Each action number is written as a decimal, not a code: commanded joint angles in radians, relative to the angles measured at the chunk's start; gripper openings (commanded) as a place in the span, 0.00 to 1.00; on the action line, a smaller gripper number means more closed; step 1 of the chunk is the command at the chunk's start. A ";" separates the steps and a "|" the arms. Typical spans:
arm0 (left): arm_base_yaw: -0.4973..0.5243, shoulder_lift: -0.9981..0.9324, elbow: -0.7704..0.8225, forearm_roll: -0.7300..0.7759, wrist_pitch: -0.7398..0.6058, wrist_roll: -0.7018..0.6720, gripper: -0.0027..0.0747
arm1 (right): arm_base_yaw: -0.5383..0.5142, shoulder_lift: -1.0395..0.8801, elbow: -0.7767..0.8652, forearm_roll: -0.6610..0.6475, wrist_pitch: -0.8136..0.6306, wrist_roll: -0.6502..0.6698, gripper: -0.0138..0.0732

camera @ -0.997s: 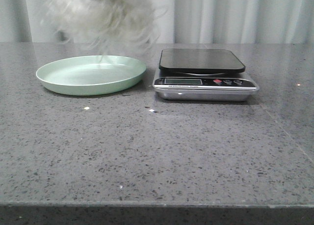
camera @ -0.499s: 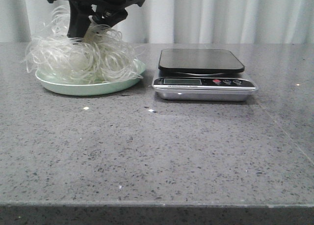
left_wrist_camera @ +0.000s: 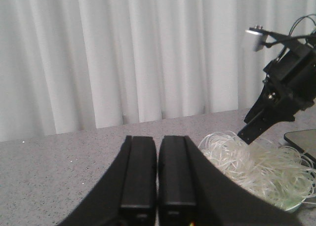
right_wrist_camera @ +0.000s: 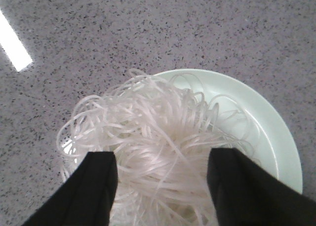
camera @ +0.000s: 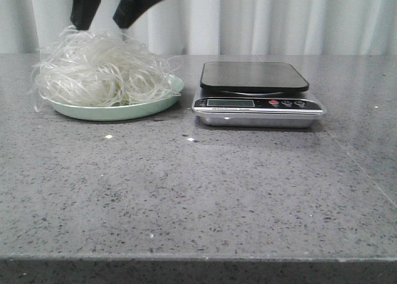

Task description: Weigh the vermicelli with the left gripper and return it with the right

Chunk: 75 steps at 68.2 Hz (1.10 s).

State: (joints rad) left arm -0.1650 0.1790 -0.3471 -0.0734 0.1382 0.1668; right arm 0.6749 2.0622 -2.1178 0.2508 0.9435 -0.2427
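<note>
The vermicelli (camera: 99, 73), a fluffy nest of pale glassy strands, lies on the pale green plate (camera: 133, 112) at the table's far left. My right gripper (camera: 101, 23) hangs just above it, open, its two black fingers apart with nothing between them. In the right wrist view the vermicelli (right_wrist_camera: 158, 127) fills the gap under the gripper (right_wrist_camera: 160, 159), and the plate's rim (right_wrist_camera: 274, 137) shows beside it. My left gripper (left_wrist_camera: 157, 139) is shut and empty, off to the side of the vermicelli (left_wrist_camera: 261, 169); it does not show in the front view.
A kitchen scale (camera: 257, 95) with a black platform stands right of the plate, nothing on it. White curtains hang behind the grey speckled table (camera: 198, 191).
The vermicelli came down onto the plate with the right gripper. The gripper has since opened and risen clear, leaving the bundle lying there.
</note>
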 commanded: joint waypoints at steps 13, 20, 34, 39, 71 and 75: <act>0.002 0.010 -0.028 -0.006 -0.086 -0.010 0.21 | -0.082 -0.117 -0.199 0.008 0.065 0.000 0.54; 0.002 0.010 -0.028 -0.006 -0.086 -0.010 0.21 | -0.137 -0.174 -0.199 0.008 0.065 0.001 0.31; 0.002 0.010 -0.028 -0.006 -0.086 -0.010 0.21 | -0.275 -0.264 -0.185 0.008 0.071 0.008 0.33; 0.002 0.010 -0.028 -0.006 -0.086 -0.010 0.21 | -0.321 -0.297 -0.151 0.008 0.078 0.008 0.33; 0.002 0.010 -0.028 -0.006 -0.086 -0.010 0.21 | -0.430 -0.599 0.499 0.008 -0.337 0.008 0.33; 0.002 0.010 -0.028 -0.006 -0.086 -0.010 0.21 | -0.430 -0.656 0.621 0.008 -0.416 0.008 0.33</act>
State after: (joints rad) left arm -0.1650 0.1790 -0.3471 -0.0734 0.1382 0.1668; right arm 0.2505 1.5412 -1.6561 0.2473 0.7447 -0.2361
